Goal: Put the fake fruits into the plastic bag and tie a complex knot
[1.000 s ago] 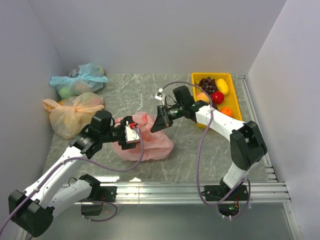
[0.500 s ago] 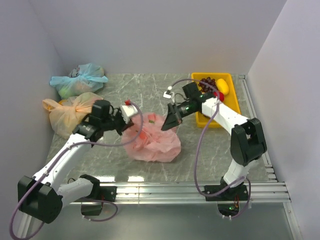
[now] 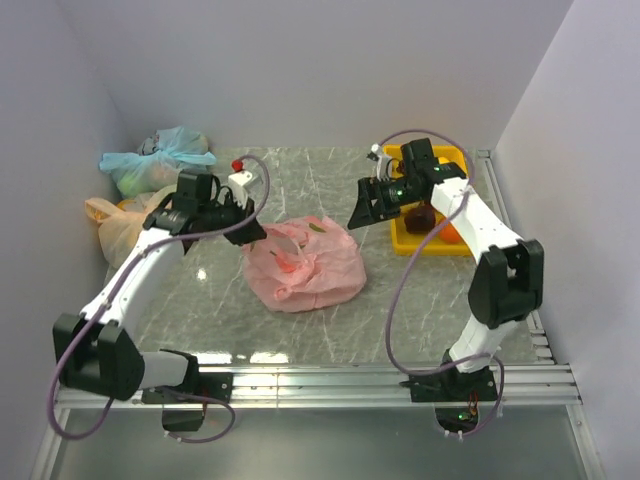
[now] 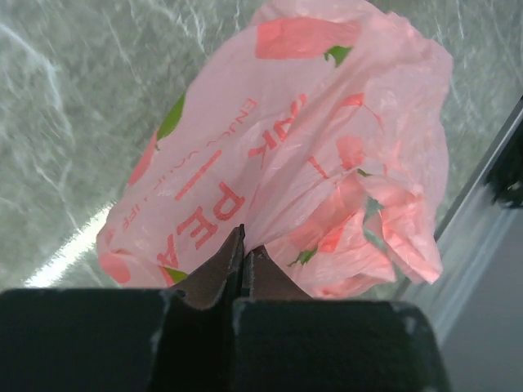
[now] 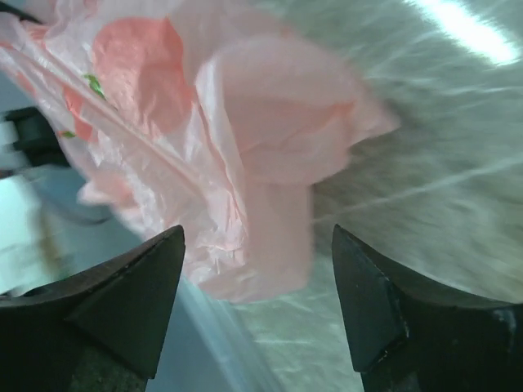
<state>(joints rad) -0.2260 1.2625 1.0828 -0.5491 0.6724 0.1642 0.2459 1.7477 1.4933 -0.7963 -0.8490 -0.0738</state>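
The salmon-pink plastic bag (image 3: 305,262) lies crumpled in the middle of the table. My left gripper (image 3: 255,232) is at its left edge, shut, with a fold of the plastic bag (image 4: 310,147) pinched between the tips of the left gripper (image 4: 243,245). Up and to the right of the bag, my right gripper (image 3: 362,212) stands open. In the right wrist view the plastic bag (image 5: 270,122) hangs loose beyond the open right gripper (image 5: 257,261), touching neither finger. The fake fruits sit in the yellow tray (image 3: 445,153), mostly hidden by the right arm; an orange one (image 3: 452,232) and a dark one (image 3: 420,215) show.
A blue-green tied bag (image 3: 160,160) and a pale peach-orange tied bag (image 3: 125,225) sit at the back left, close behind my left arm. Walls close in on the left, back and right. A metal rail (image 3: 330,375) runs along the near edge.
The left gripper shut on the bag's edge and moved toward the back of the table. The right gripper let go of the bag, opened wide and swung back toward the tray. The bag stayed crumpled in the middle of the table.
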